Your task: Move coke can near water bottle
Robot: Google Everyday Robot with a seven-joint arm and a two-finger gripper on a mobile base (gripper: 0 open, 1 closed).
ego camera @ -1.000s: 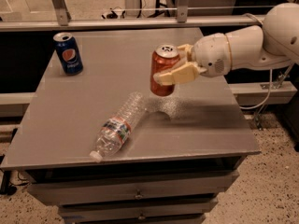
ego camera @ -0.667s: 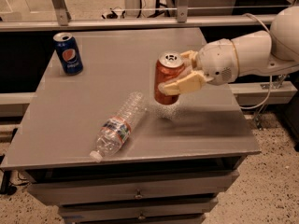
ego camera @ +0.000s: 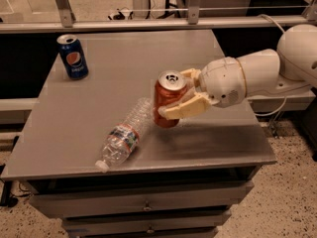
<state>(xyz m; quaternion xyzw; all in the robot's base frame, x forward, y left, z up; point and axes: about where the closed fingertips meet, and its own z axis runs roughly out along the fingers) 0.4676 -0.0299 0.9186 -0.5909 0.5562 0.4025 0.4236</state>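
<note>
The red coke can point(ego camera: 167, 97) with a silver top stands upright, held at the middle of the grey table point(ego camera: 99, 48). My gripper point(ego camera: 179, 96) comes in from the right on the white arm and is shut on the can, one cream finger point(ego camera: 181, 110) across its front. The water bottle point(ego camera: 125, 135) lies on its side just left of the can, white cap toward the table's front edge, its base end close to the can. I cannot tell whether the can's bottom rests on the table.
A blue Pepsi can point(ego camera: 73, 56) stands upright at the table's back left. A metal rail point(ego camera: 158, 21) runs behind the table. Drawers point(ego camera: 143, 205) sit under the tabletop. The white arm point(ego camera: 277, 68) spans the right side.
My gripper has carried the coke can down and toward the front, closer to the base end of the water bottle. The bottle and the Pepsi can have not moved.
</note>
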